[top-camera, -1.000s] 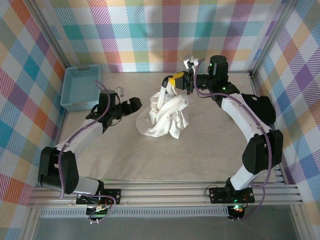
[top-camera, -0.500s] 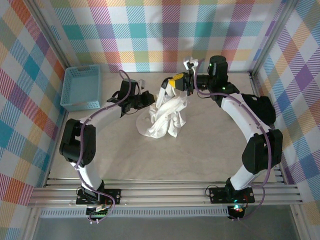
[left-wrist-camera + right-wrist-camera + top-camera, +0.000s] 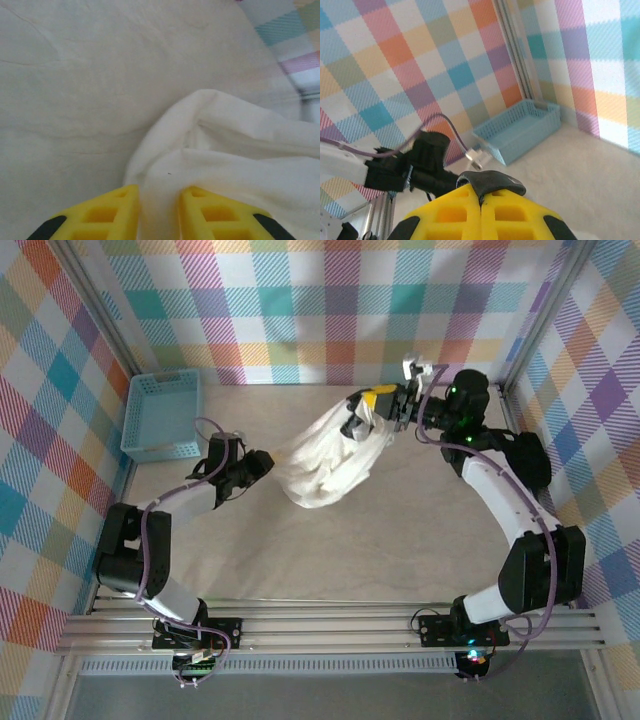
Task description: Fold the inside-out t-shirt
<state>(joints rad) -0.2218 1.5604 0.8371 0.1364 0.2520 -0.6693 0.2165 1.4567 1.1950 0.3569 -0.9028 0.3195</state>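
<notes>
Mid-table, slightly toward the far side: one white t-shirt (image 3: 325,462), bunched and creased, is hanging from the right claw. From the top view it cannot be told whether its sagging lower bulk is touching the beige table (image 3: 400,540).

Left claw (image 3: 262,462): is reaching in from the left, low over the table, meeting the left end of the shirt. In the left wrist view its yellow fingers (image 3: 112,212) are standing a little apart, with a fold of the shirt's edge running down between them. It is not pinching that cloth.

Right claw (image 3: 368,408): is holding the far right end of the shirt, which is rising to a peak at its tips. In the right wrist view its yellow fingers (image 3: 455,215) are pressing tight together, tip to tip.

Basket (image 3: 160,418): light blue, with lattice sides, is sitting at the far left corner of the table close to the wall, well apart from the shirt.

Walls (image 3: 300,310): pastel checked panels are enclosing the table on the left, far and right sides.

Cable (image 3: 205,425): purple, is looping along the left arm.
</notes>
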